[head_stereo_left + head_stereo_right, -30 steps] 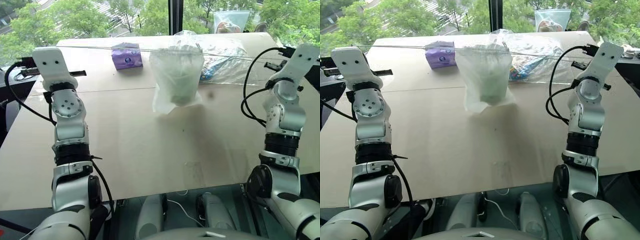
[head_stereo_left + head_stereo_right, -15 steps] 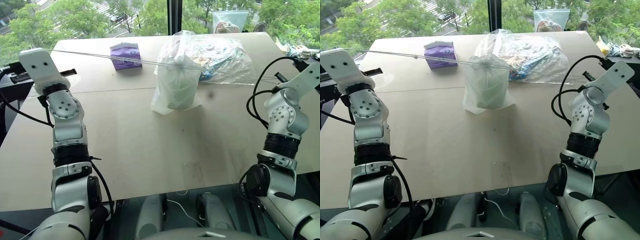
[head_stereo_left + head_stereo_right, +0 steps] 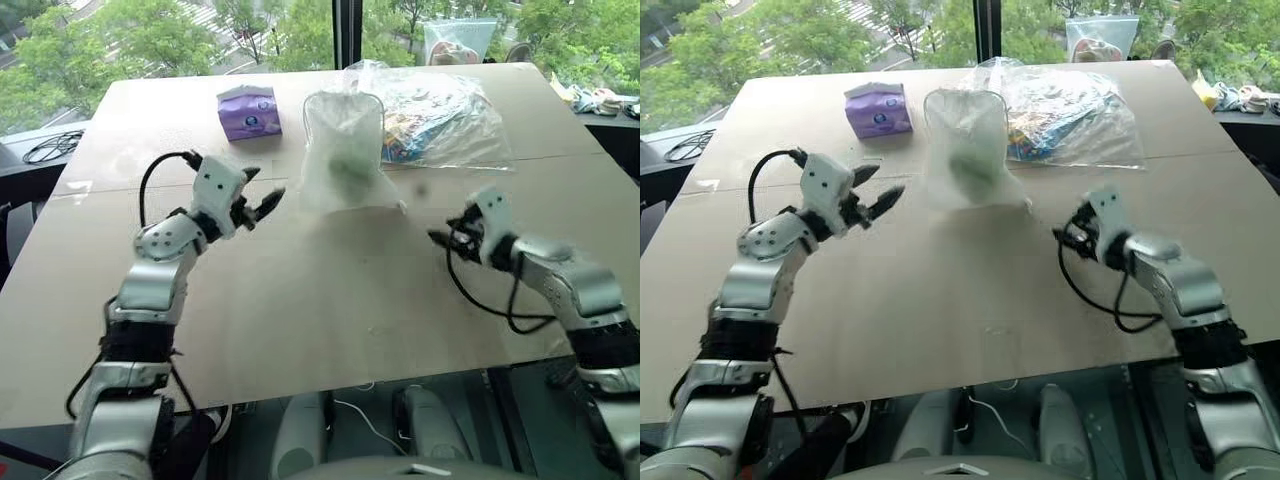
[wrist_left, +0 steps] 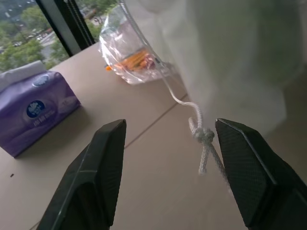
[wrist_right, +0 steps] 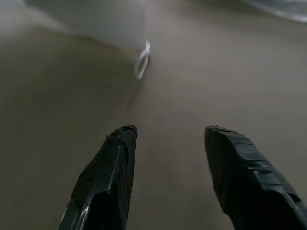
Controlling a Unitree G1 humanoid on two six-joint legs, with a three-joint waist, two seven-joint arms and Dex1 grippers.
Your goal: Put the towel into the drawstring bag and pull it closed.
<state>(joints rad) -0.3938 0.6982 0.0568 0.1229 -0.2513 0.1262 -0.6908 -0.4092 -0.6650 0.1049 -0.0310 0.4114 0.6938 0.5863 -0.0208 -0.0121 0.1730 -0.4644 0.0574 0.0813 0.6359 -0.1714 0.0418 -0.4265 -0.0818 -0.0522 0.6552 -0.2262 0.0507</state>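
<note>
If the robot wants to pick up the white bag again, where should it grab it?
Probably by the knotted cord end, which sticks out loose from the drawstring bag and is thin enough to pinch. The left gripper, jaws open, already points at it, so coming in level from that side looks best. The bag's body is soft and bulges around the towel, so it's harder to grip.

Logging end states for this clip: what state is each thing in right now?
Bag: on the table, towel inside, cords free.
Towel: inside the bag, showing green through the fabric.
Left gripper: fingers open, empty, beside the bag.
Right gripper: fingers open, empty.
Tissue pack: lying untouched.
</note>
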